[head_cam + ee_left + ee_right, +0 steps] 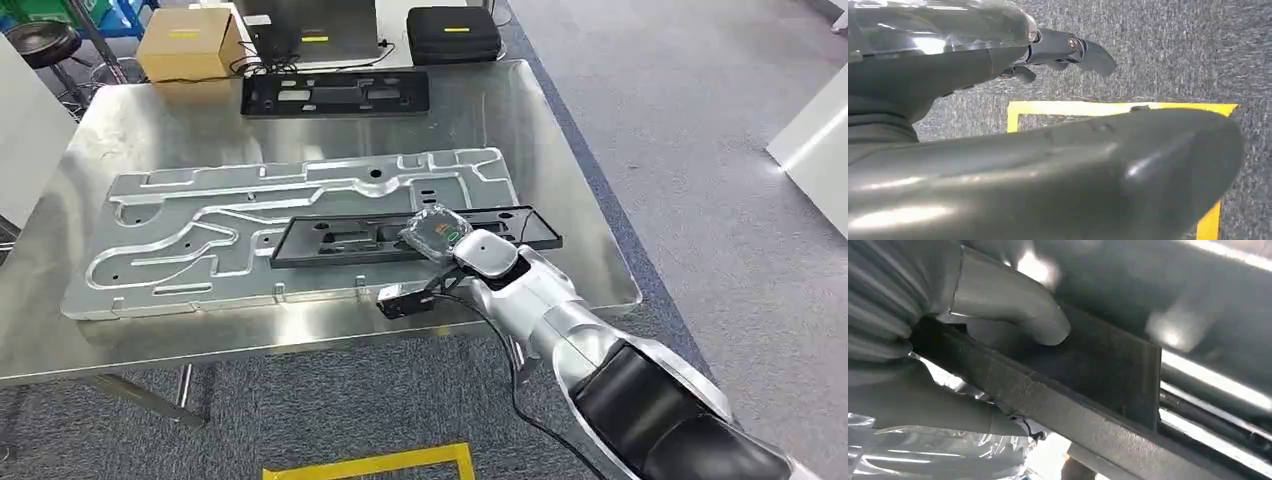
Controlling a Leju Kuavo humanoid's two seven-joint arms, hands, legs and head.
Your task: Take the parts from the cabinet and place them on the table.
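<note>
We see the right hand [440, 232] gripping a long black part [350, 240] that lies across the large machined aluminium plate [200, 230] on the steel table [560, 150]. In the right wrist view, its thumb [1013, 305] presses on the part's upper face. A second black part [335, 93] lies beyond the plate. Our left hand [1058, 50] hangs over grey carpet [1173, 50], fingers apart, holding nothing.

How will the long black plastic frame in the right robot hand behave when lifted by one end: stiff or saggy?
The black frame is long, thin and full of cutouts, so it probably flexes or droops at the far end. It looks light for its size. The right robot hand grips it near the middle, but it may pivot; its matte face looks fairly grippy.
</note>
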